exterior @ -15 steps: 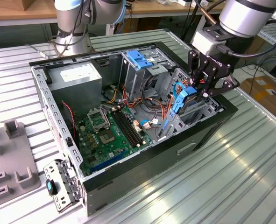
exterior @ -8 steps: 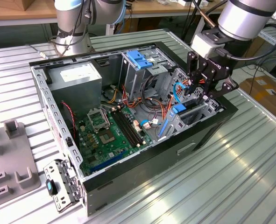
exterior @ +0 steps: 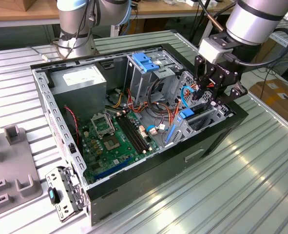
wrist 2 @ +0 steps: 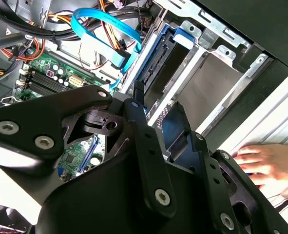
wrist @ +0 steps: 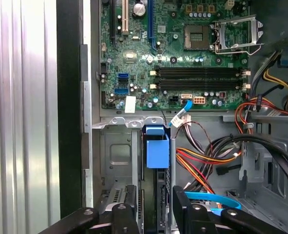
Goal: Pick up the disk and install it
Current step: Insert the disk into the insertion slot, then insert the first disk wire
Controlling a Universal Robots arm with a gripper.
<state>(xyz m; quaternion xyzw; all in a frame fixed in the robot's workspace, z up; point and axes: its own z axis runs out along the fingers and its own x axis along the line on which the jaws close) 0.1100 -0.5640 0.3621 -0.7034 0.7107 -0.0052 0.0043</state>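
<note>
The disk (exterior: 185, 115) stands on edge in the metal drive bay at the exterior view's right end of the open computer case (exterior: 148, 161). Its blue carrier tab (wrist: 157, 148) points toward the motherboard in the first wrist view, and its blue rail (wrist 2: 156, 68) runs along the bay wall in the second wrist view. My gripper (exterior: 208, 100) hangs right over the disk's outer end. Its black fingers (wrist: 130, 214) stand on either side of the disk's edge, with a little space showing. The gripper (wrist: 156, 214) (wrist 2: 161, 114) looks open and holds nothing.
The motherboard (exterior: 114, 141) fills the case floor, beside a grey power-supply box (exterior: 80, 80) and a cage with blue handles (exterior: 146, 61). Loose cables, including a blue flat one (wrist 2: 100, 34), lie near the bay. A person's hand (wrist 2: 260, 161) rests on the ribbed table outside the case.
</note>
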